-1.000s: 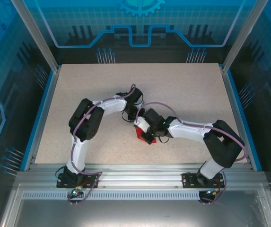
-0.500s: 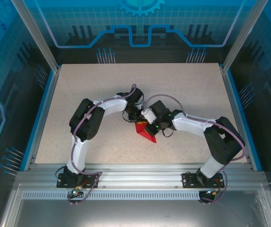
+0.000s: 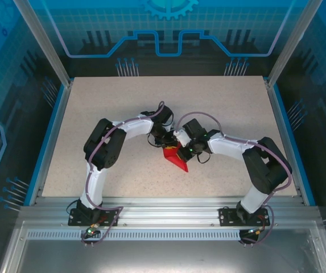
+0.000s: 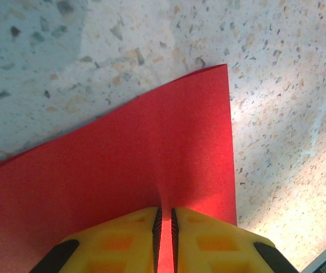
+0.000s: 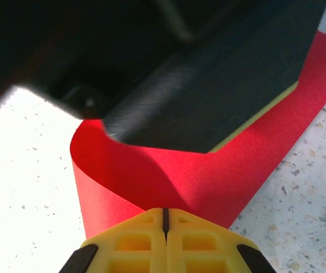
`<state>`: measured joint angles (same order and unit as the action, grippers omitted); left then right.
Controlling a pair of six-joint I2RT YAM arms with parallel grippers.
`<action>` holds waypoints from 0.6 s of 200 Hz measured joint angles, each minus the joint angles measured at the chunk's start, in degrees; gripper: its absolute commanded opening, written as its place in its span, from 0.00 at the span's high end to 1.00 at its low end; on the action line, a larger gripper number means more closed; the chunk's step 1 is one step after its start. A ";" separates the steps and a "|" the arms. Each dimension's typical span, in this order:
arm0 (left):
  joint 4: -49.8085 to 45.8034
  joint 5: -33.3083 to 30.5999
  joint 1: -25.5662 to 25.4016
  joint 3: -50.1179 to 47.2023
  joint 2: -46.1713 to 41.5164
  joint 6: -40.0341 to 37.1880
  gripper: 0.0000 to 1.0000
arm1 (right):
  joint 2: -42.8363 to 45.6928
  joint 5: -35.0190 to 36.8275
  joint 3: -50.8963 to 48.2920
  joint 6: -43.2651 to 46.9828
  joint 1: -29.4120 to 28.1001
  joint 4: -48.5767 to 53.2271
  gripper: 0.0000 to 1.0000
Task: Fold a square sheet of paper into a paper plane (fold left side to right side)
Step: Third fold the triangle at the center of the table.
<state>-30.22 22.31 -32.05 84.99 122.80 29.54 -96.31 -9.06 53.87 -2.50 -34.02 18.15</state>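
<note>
The square sheet of paper (image 3: 177,160) is bright red and shows from above as a small pointed, partly folded shape at the table's middle. My left gripper (image 3: 164,141) comes at it from the upper left. In the left wrist view the left gripper (image 4: 165,211) is closing on the sheet of paper (image 4: 123,165), with red showing in the thin slit between its yellow fingers. My right gripper (image 3: 181,149) meets it from the right. The right gripper (image 5: 165,211) is shut at the edge of the sheet of paper (image 5: 219,182), which curls up and over on the left.
The speckled table (image 3: 225,108) lies bare around the arms. The two wrists nearly touch over the sheet. The left arm's black body (image 5: 208,85) hangs close above the paper in the right wrist view. Blue rails (image 3: 49,142) edge the table.
The right gripper has drawn back up and to the right, uncovering more of the red paper, which now shows as a longer point. The left gripper has hardly moved.
</note>
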 measured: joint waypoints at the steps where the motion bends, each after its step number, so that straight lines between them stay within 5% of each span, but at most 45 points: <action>1: 0.00 0.00 0.00 0.00 0.02 -0.02 0.82 | -0.04 0.00 0.04 -0.04 0.07 0.00 1.00; 120: -0.07 -0.09 -0.07 0.04 0.13 -0.13 0.86 | -2.45 0.09 2.38 -2.03 1.95 0.98 1.00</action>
<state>-30.28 22.22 -32.12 85.03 122.93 29.41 -98.76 -8.97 56.25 -4.54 -32.08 19.14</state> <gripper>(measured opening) 0.149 0.041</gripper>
